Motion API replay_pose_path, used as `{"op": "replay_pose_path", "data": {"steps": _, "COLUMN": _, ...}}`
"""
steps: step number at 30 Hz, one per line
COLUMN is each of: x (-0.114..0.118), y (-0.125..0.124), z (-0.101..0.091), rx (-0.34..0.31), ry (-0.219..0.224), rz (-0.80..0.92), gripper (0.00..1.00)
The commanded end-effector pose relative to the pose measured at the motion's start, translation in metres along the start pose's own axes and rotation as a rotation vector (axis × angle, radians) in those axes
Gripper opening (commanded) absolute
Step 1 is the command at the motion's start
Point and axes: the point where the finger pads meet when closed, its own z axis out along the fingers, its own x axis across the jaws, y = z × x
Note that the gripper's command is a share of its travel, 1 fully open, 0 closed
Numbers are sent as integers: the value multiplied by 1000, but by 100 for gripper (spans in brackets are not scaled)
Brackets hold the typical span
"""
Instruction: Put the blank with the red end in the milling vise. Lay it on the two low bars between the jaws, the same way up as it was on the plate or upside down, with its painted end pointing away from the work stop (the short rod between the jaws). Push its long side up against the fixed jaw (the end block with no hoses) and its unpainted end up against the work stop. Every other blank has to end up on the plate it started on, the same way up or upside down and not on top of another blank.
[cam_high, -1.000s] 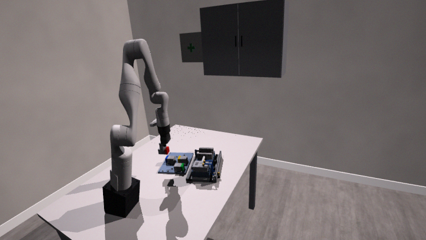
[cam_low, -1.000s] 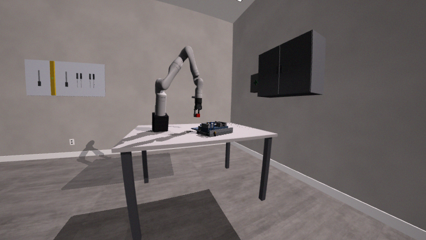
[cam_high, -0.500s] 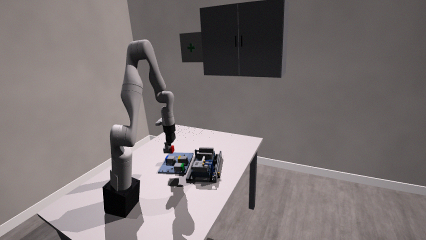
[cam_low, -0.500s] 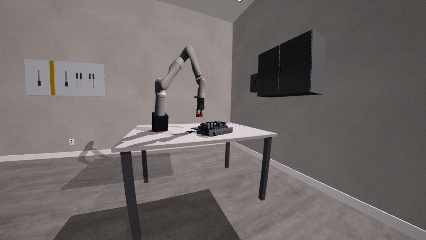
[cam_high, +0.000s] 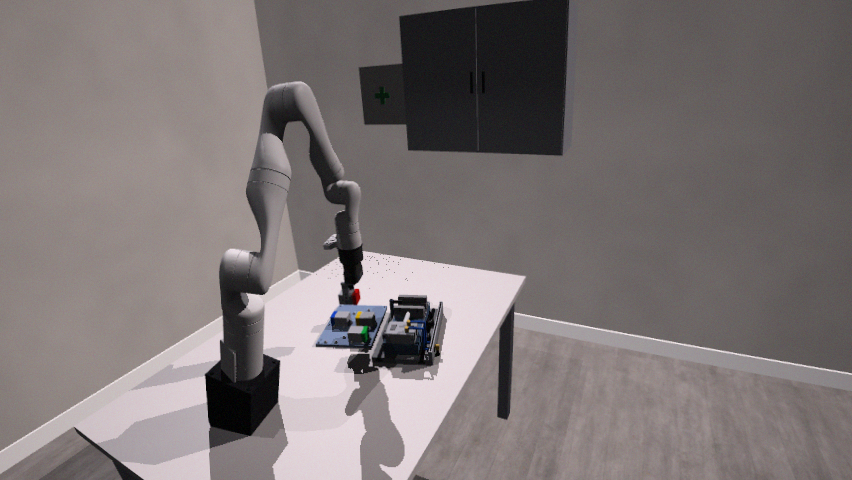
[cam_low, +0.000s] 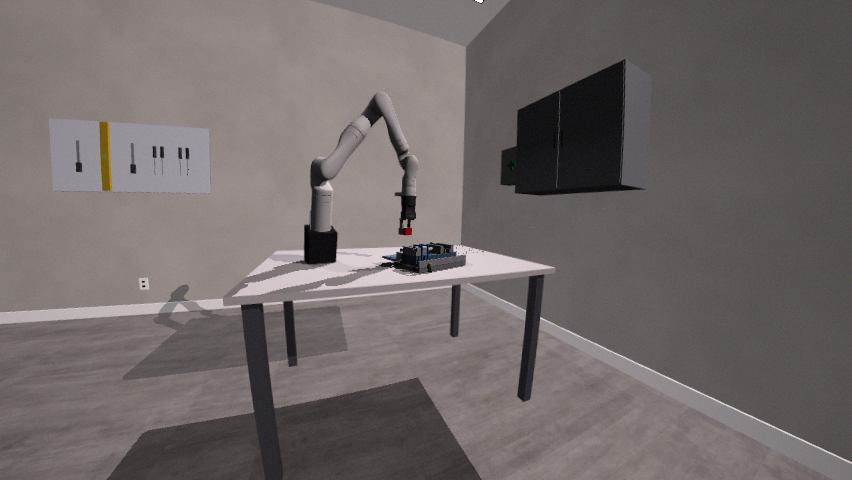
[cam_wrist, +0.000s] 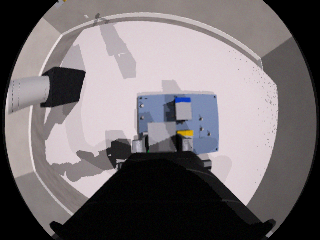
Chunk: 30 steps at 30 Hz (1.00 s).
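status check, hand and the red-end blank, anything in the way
Hand shut on the red-end blank, held in the air above the blue plate. Vise beside it, not yet loaded. Three other blanks on the plate; path looks open.
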Motion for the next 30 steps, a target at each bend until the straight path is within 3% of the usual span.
{"op": "replay_pose_path", "data": {"steps": 1, "x": 4, "y": 13, "z": 1, "rx": -1, "ry": 1, "rz": 17, "gripper": 0}}
{"op": "replay_pose_path", "data": {"steps": 30, "x": 33, "y": 81, "z": 1, "rx": -1, "ry": 2, "rz": 14, "gripper": 0}}
